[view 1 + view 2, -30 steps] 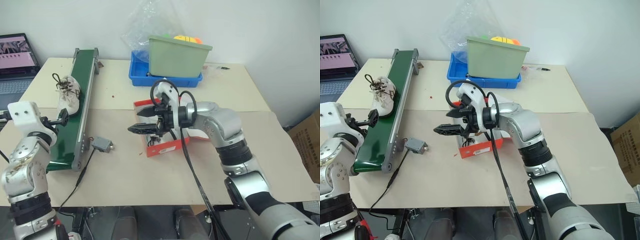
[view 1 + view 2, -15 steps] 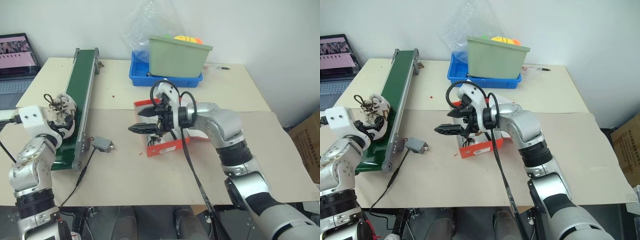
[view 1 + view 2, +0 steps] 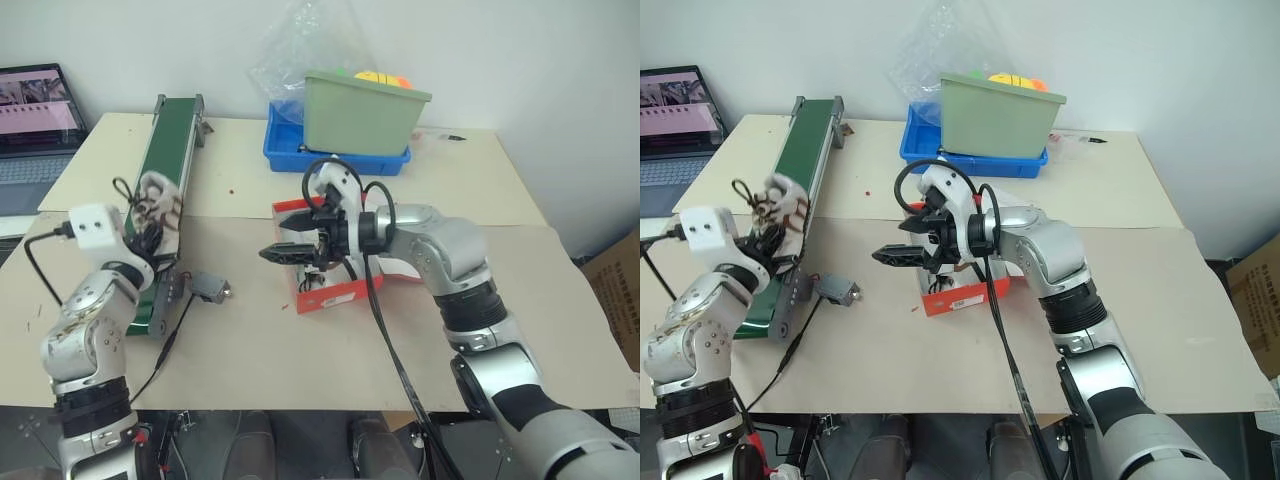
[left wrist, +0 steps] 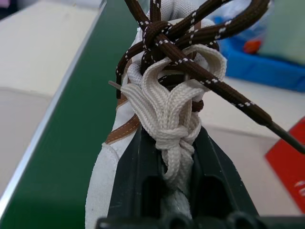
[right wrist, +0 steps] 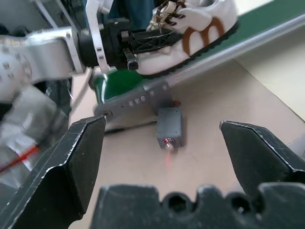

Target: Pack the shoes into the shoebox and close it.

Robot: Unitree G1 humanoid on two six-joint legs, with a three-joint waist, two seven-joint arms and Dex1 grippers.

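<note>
A white shoe (image 3: pixel 152 194) with dark brown laces hangs tilted over the middle of the green conveyor, and my left gripper (image 3: pixel 146 228) is shut on it. In the left wrist view the black fingers (image 4: pixel 138 181) pinch the shoe (image 4: pixel 167 105) at its cream loops. The red shoebox (image 3: pixel 345 294) lies open at the table's middle, largely hidden behind my right arm, so its contents are unclear. My right gripper (image 3: pixel 290 251) hovers open at the box's left side, pointing toward the shoe, with nothing between its fingers (image 5: pixel 71 162).
The green conveyor (image 3: pixel 168 150) runs along the table's left. A small grey box (image 3: pixel 208 287) with a cable lies between it and the shoebox. A blue tray (image 3: pixel 300 155), a green bin (image 3: pixel 365 110) and a plastic bag stand at the back. A laptop (image 3: pixel 35 110) sits far left.
My left gripper closed on the shoe and carried it up and to the right off the belt, tipping it. The right arm stayed in place, open.
</note>
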